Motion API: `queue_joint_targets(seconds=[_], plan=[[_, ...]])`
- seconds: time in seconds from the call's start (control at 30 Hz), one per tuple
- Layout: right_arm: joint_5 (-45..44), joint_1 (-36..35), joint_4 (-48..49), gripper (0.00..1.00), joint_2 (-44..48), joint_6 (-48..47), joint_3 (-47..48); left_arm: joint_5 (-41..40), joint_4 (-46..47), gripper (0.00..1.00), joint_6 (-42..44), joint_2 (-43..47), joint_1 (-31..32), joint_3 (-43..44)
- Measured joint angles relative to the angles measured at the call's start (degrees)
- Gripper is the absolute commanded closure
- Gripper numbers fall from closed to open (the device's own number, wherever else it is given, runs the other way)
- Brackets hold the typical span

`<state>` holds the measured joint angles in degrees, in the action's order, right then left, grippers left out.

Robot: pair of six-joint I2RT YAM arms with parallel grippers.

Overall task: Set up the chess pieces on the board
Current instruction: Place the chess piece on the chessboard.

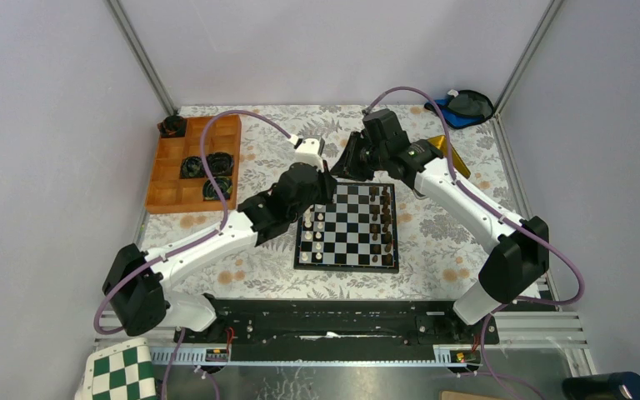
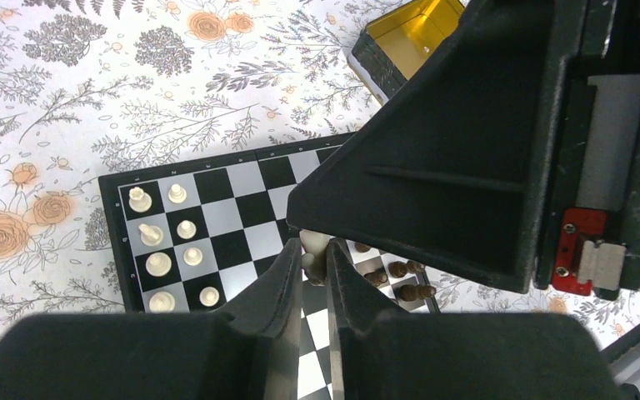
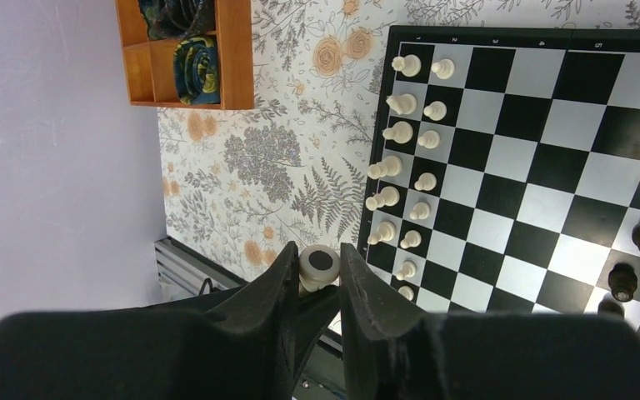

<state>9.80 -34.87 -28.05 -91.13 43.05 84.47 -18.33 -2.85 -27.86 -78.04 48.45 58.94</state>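
Left tool (image 2: 310, 265) looks pinched onto a white piece (image 2: 315, 242) that the right tool (image 3: 317, 250) is gripping too, up near the far edge of the board (image 1: 352, 229).
We'd release the right side only once the left pinch sits square, then drop straight down onto an unfilled square by the white rows (image 1: 317, 229). Those neighbours are packed close, so no sideways nudging.

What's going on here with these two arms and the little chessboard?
Two robot arms are setting up chess. Over the far edge of the board the right gripper pinches a white piece, and the left gripper looks closed on that same piece, like a handover. Other white pieces stand in two rows along the board's left side, dark pieces along its right.
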Motion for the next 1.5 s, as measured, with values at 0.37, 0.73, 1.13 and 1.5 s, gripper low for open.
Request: queue_joint_targets(seconds=[0.37, 0.73, 1.13, 1.5], plan=[[0.2, -0.3, -0.1, 0.67, 0.0, -0.2, 0.0, 0.0, -3.1, 1.00, -5.2, 0.7, 0.0, 0.2], [-1.3, -0.3, 0.0, 0.62, 0.0, -1.1, 0.0, -0.1, -10.1, 1.00, -10.5, 1.0, 0.0, 0.9], [-6.0, 1.3, -0.6, 0.58, 0.2, -4.8, 0.6, 4.0, -23.9, 1.00, -23.4, 2.2, -4.8, 7.0], [-7.5, 8.8, -0.9, 0.57, 0.2, -7.4, 0.5, 25.5, -26.7, 1.00, -42.8, 5.7, -20.0, -7.0]])
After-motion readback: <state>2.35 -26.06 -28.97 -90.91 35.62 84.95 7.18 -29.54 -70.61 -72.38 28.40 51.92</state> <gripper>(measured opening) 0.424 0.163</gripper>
